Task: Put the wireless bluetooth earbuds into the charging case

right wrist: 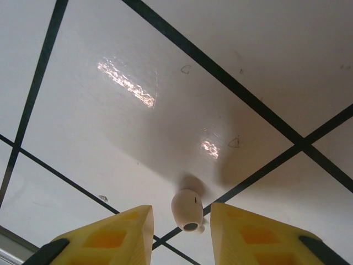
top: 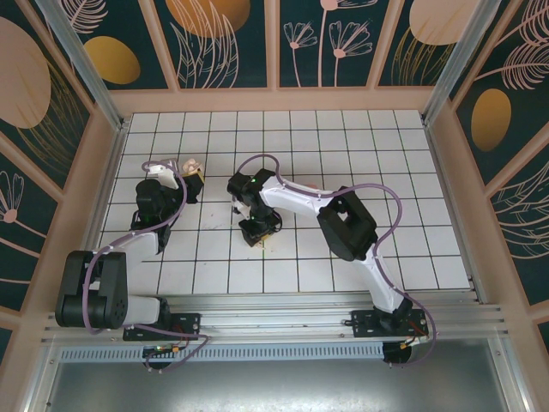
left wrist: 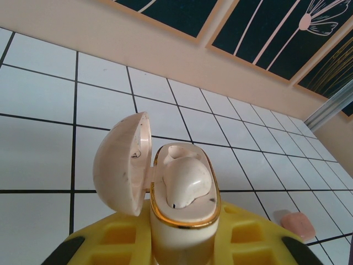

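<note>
Left hand (left wrist: 185, 245) clamps open charging case (left wrist: 165, 232), one cream bud (left wrist: 187, 185) seated | right hand (right wrist: 181, 221) parted astride loose cream bud (right wrist: 187, 212), ungripped | pink block on the tiles

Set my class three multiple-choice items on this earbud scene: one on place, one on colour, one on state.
1. Where is the charging case?
A) in the left gripper
B) flat on the tiles
C) on the wall

2. What colour is the earbud that the right gripper straddles?
A) black
B) blue
C) cream

3. The case's lid is:
A) shut
B) open
C) missing

Answers: 1 A, yellow fingers clamp its base; 2 C, it looks pale cream; 3 B, it swings aside, baring one seated bud.
</note>
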Available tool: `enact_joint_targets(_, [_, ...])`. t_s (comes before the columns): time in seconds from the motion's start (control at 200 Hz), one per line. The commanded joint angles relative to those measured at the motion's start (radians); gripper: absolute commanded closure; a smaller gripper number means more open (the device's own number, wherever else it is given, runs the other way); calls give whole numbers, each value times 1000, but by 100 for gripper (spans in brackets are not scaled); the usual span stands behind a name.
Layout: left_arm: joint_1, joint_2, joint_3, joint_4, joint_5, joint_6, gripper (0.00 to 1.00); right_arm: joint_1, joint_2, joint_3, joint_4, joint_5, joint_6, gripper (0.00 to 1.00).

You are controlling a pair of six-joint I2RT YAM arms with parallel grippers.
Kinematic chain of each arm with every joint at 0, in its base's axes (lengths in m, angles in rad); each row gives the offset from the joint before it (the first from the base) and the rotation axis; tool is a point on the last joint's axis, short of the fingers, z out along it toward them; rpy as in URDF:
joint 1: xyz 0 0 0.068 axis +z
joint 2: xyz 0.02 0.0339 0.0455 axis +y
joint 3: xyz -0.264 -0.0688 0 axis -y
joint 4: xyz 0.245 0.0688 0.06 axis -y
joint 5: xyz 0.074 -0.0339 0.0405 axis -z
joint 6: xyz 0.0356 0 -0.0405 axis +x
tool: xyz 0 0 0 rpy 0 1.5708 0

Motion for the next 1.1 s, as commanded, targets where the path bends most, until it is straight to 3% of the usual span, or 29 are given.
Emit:
enact_joint_targets(0.0, [7,-15,17,13,24,6,88,14,25,3,-31,25,-7,68])
enact_joint_targets(0.505, [6,-15,15,15,28,5,88,14,33,-25,-20,61,7,68])
enact_joint_targets(0.816, [6,-10,18,15,36,8,88,10,23,-39,25,59,31,78])
enact_joint_targets(1.096, [5,-1,-10,128,110,8,89,-47,-137,-155,228,13,160,80])
